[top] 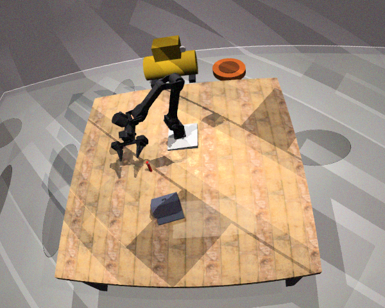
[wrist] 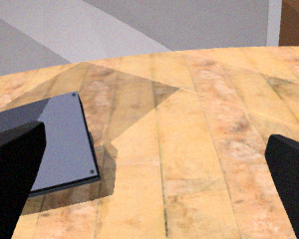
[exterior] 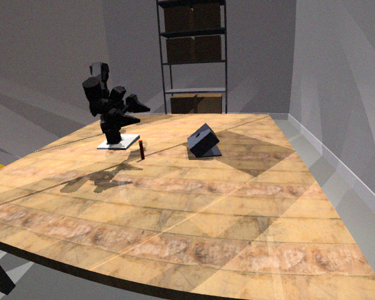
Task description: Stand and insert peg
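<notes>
The red peg stands upright on the table; its white band is too small to make out clearly. It is not in the wrist view. The dark blue-grey sloped panel stands beyond the peg from the robot. Its hole shows in the top and exterior views, but I cannot see it in the wrist view, where the left finger covers part of the panel. My gripper is wide open and empty, raised above the table, apart from the peg and to its side.
The arm's white base plate lies behind the peg. The wooden table carries all of this. Beyond its back edge are a yellow machine and an orange ring-shaped object. A shelf rack stands far behind.
</notes>
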Robot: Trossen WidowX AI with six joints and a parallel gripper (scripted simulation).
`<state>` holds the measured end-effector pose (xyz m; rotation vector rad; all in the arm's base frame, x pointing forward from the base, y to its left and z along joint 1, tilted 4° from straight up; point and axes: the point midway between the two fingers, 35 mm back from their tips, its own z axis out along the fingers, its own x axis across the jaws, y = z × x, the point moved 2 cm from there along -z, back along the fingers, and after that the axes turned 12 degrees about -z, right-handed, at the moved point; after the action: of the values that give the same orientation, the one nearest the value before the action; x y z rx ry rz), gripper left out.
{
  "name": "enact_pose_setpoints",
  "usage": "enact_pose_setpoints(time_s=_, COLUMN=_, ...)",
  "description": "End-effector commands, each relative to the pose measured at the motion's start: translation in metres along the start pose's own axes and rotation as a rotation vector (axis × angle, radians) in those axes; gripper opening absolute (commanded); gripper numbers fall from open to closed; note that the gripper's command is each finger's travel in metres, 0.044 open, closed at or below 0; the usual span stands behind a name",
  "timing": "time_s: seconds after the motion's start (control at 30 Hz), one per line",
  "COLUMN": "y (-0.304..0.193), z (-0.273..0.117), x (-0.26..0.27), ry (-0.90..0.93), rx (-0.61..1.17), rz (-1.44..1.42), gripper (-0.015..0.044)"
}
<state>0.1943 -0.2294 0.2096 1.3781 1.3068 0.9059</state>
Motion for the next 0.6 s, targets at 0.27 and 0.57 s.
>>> enact_pose_setpoints(time_s=0.27, y=-0.013, z=0.024, x=-0.001, ry=-0.013, rx=0.237, rz=0.050, gripper=0.0440)
enact_pose_setpoints(time_s=0.57, y=-0.024, z=0.035, x=0.008, ry=0.007, rx=0.457, rz=0.048, gripper=0.0440)
